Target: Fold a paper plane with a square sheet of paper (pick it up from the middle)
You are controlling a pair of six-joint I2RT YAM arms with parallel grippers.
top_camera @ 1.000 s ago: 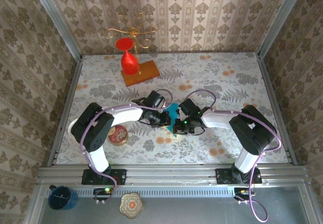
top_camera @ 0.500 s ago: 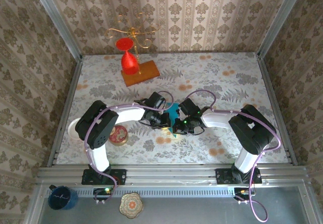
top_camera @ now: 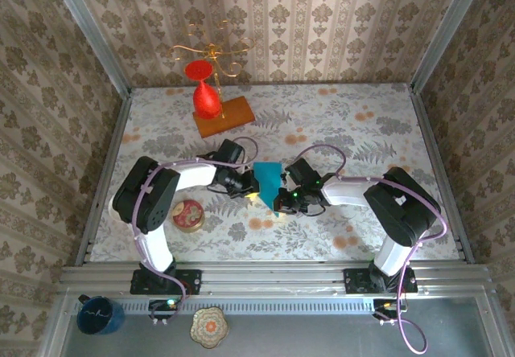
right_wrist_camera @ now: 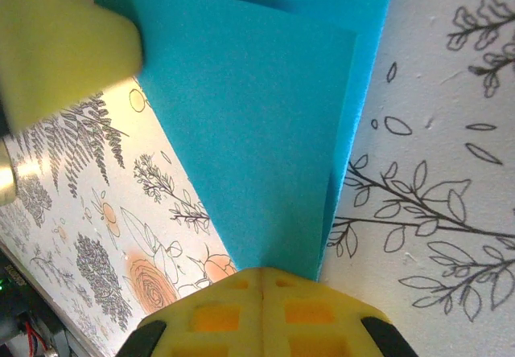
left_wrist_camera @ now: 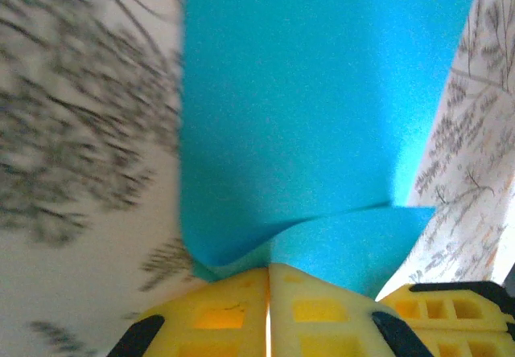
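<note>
Floral table (top_camera: 362, 132), damask wallpaper (top_camera: 322, 27); teal paper (top_camera: 267, 182) at ctr

Top cam high behind the arm bases (top_camera: 165, 281), looks down at whole table (top_camera: 362, 132). Both wrist cams hug the teal paper (left_wrist_camera: 322, 92), shared with top.

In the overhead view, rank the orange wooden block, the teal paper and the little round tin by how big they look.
Largest: the orange wooden block.
Then the teal-blue folded paper and the round red patterned tin. These two look about alike, too close to rank, and the paper is partly covered.
</note>
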